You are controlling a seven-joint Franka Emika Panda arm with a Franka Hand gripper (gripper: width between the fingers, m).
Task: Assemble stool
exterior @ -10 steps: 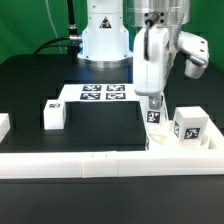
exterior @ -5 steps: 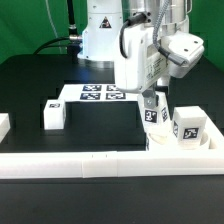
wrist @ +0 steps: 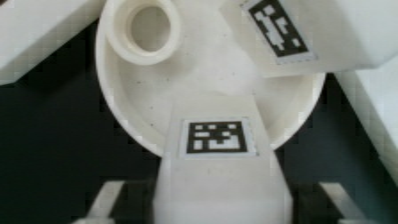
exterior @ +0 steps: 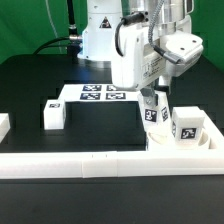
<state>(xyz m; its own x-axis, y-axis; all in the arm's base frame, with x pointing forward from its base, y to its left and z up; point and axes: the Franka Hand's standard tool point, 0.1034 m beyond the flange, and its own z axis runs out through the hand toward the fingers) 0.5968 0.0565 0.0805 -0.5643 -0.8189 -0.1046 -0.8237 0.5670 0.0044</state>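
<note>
Since the earlier frames the wrist has rolled over towards the exterior view's left, and the gripper (exterior: 152,103) has carried the held leg (wrist: 217,138) round with it, so the leg has turned about its own length, leaning about as much as before. The fingers (wrist: 111,197) flank the leg on both sides and appear to pinch it, though thin dark slits beside it in the wrist view leave the contact a little unsure. The leg stands on the round seat (wrist: 134,95), which lies on the worktop (exterior: 30,85) in the corner at the exterior view's right, behind the front rail (exterior: 90,163). An open hole (wrist: 146,28) in the seat is free. My guess is that a leg is being twisted into its socket. The main risk is that the lean lets it enter crooked and jam. Nothing visibly holds the seat, so it may turn with the leg rather than take it. A second leg (exterior: 188,127) stands on the seat, near enough to be knocked. The third leg (exterior: 54,114) stands well apart, near the marker board (exterior: 100,94).
</note>
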